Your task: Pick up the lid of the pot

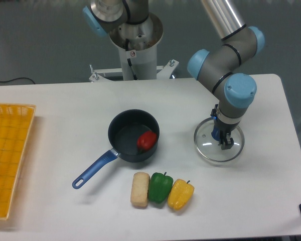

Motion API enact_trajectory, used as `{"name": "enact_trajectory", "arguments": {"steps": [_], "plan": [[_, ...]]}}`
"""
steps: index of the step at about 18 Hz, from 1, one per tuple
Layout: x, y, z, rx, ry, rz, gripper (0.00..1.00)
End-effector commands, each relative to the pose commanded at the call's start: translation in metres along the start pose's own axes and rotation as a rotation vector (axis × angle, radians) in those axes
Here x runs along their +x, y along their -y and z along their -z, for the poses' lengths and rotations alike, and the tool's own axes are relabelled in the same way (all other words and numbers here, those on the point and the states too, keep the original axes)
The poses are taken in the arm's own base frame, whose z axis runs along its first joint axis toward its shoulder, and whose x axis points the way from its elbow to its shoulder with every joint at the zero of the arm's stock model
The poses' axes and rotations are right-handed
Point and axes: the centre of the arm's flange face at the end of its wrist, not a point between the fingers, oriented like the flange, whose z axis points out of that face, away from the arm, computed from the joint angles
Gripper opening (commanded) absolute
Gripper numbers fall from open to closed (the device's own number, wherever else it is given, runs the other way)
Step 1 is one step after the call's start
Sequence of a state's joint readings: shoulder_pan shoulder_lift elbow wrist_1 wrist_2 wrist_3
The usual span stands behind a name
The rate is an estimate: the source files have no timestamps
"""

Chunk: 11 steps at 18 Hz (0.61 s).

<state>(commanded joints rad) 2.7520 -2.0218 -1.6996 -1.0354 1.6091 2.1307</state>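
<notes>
Camera view: fingers (224, 142) clamped on the blue knob (217, 134) of a round clear glass lid (205, 143). Apart from it, a blue-handled round black pan (123, 131) holds a red object (146, 140).

Silver-grey arm (143, 44), blue joint cap (96, 21), what seems a dark claw (222, 125)

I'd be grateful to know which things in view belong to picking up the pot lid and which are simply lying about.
Part of the job:
- pot lid
- gripper

Just lying about:
- frying pan
- red item
- green pepper
- yellow pepper
- tan block
- yellow crate
</notes>
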Motion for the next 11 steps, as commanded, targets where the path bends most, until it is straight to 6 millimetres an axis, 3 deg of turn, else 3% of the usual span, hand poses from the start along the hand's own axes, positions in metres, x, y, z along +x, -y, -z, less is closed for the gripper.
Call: {"name": "enact_trajectory", "arguments": {"steps": [11], "plan": [[0.0034, 0.0010, 0.0054, 0.011, -0.015, 0.050, 0.34]]}}
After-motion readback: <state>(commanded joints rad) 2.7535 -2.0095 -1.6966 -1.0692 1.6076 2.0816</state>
